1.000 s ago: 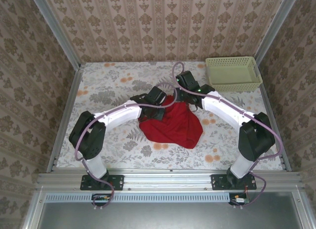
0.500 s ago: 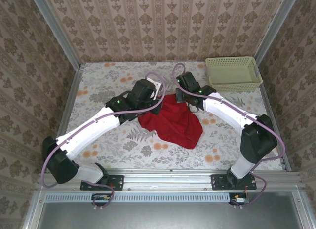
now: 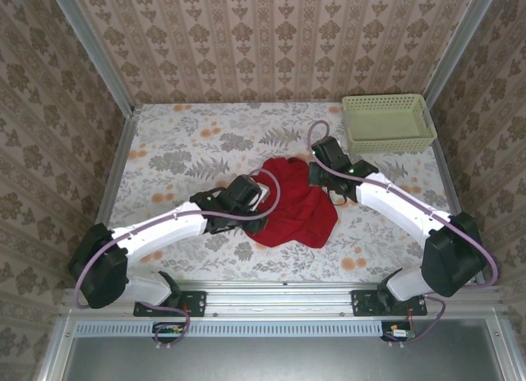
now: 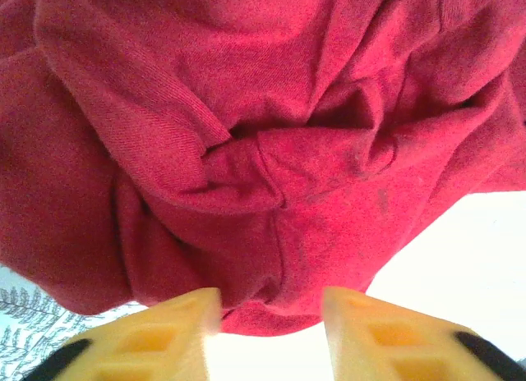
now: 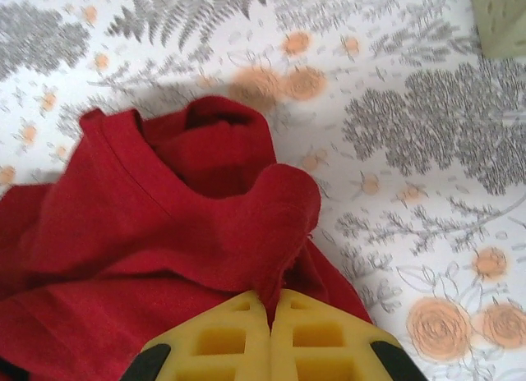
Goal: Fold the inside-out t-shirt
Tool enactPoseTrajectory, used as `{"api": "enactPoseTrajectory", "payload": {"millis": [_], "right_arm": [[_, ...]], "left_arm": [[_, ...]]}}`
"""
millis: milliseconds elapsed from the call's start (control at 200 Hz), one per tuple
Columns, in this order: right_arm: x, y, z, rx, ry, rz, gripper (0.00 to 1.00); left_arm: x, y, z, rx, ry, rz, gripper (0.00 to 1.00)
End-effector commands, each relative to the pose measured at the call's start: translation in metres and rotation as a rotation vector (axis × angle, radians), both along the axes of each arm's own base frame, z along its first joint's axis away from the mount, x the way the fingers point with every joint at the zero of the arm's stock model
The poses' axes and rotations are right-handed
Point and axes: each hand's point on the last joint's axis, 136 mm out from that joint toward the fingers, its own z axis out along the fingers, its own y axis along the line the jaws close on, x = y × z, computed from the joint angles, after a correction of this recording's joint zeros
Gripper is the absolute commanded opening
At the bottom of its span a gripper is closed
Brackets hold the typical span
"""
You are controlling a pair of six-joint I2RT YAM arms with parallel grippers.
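The red t-shirt (image 3: 297,207) lies bunched in a crumpled heap in the middle of the table. My left gripper (image 3: 253,202) sits at the heap's left edge, and its yellow fingers (image 4: 164,332) stand open with the cloth's lower fold (image 4: 271,315) just ahead of the gap. My right gripper (image 3: 322,177) is at the heap's upper right edge. In the right wrist view its yellow fingers (image 5: 222,336) are shut on a raised fold of the t-shirt (image 5: 271,225), with the collar opening (image 5: 205,143) beyond.
A pale green basket (image 3: 388,123) stands at the back right of the flower-print table (image 3: 181,147). Metal rails and wallpapered walls close in the sides and back.
The left arm has swung from the heap's back left toward the near left, and the right gripper has shifted right and nearer. The heap has stayed in about the same place.
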Motion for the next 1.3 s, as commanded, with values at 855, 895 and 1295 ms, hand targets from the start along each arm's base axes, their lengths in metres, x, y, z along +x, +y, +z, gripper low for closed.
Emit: {"api": "enactPoseTrajectory", "payload": {"millis": [855, 895, 1295], "right_arm": [[-0.024, -0.033, 0.02, -0.006, -0.069, -0.12, 0.0], [-0.025, -0.034, 0.018, 0.0, -0.066, -0.127, 0.0], [-0.025, 0.005, 0.024, 0.118, -0.078, 0.016, 0.0]], "left_arm": [[0.009, -0.008, -0.032, 0.019, 0.031, 0.231, 0.0], [-0.001, -0.003, -0.035, 0.021, 0.014, 0.209, 0.0], [-0.022, 0.0, -0.008, -0.023, -0.095, 0.078, 0.31]]}}
